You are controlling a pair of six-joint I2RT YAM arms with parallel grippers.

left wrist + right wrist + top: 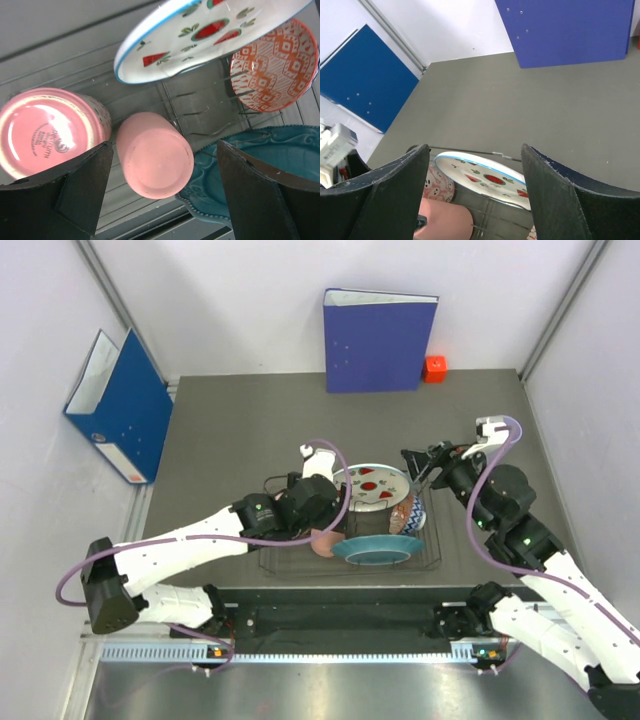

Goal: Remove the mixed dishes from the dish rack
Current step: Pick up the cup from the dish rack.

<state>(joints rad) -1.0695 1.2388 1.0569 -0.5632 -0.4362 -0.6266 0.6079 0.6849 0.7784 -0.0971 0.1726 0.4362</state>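
Showing only wrist-side: stamped base, pink cup (47,132)

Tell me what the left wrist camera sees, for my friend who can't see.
The left gripper, open, hovers over a pink cup in the rack. A second cup sits beside it, with a watermelon plate, a patterned bowl and a teal plate nearby.

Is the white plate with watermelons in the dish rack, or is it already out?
In the rack. The white plate stands tilted inside the dish rack, behind the teal plate.
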